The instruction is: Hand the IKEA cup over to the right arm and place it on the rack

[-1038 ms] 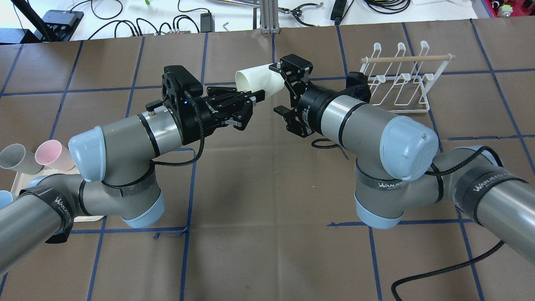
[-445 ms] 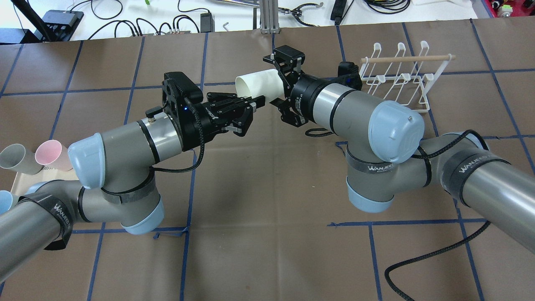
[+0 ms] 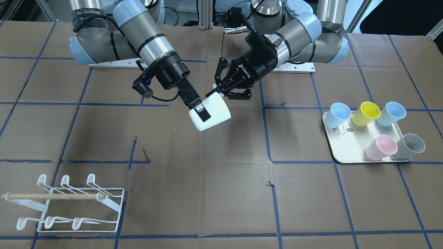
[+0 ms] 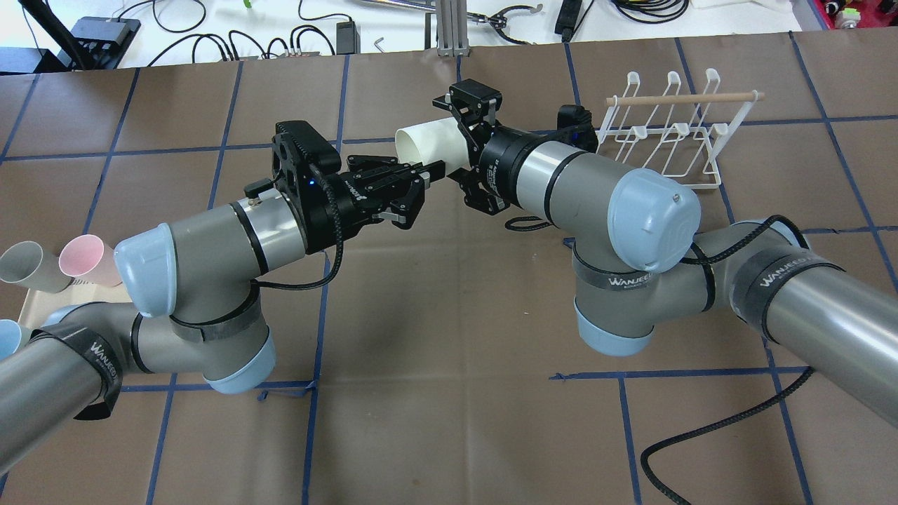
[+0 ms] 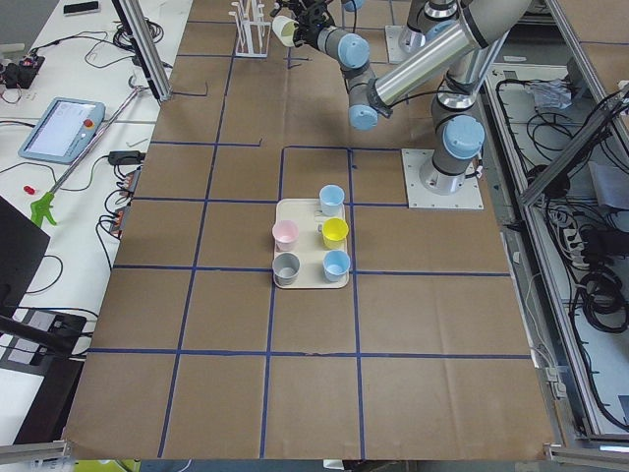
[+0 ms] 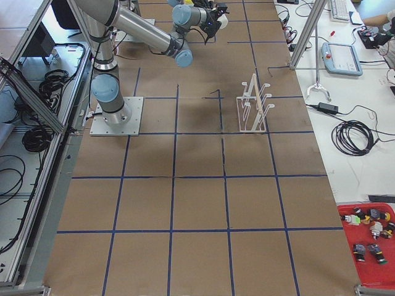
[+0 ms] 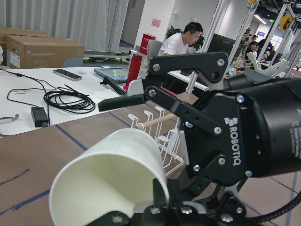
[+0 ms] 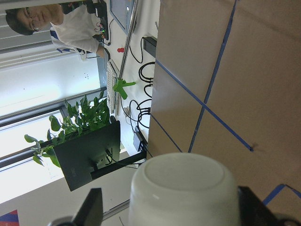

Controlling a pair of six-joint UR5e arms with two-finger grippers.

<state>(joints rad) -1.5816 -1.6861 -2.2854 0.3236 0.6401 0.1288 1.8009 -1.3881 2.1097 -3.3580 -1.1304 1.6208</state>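
The white IKEA cup [image 4: 429, 140] hangs on its side in mid-air over the table's middle, and also shows in the front view [image 3: 215, 111]. My left gripper [image 4: 431, 170] is shut on the cup's rim at its open end [image 3: 214, 92]. My right gripper [image 4: 457, 144] is open, its jaws straddling the cup's closed base. One of its fingers [image 3: 202, 113] lies over the cup wall; the other is hidden behind the cup. In the right wrist view the cup base [image 8: 183, 186] sits between both spread fingers with gaps. The white wire rack [image 4: 666, 133] stands beyond the right arm.
A cream tray [image 3: 346, 147] on my left side holds several coloured cups, three of which show in the overhead view [image 4: 83, 259]. The rack [image 3: 69, 204] has a wooden dowel [image 4: 684, 99] across it. Cables and tools lie beyond the table's far edge.
My right gripper has moved left and further along the cup, so its open jaws now surround the base. The left gripper and cup have stayed almost still.
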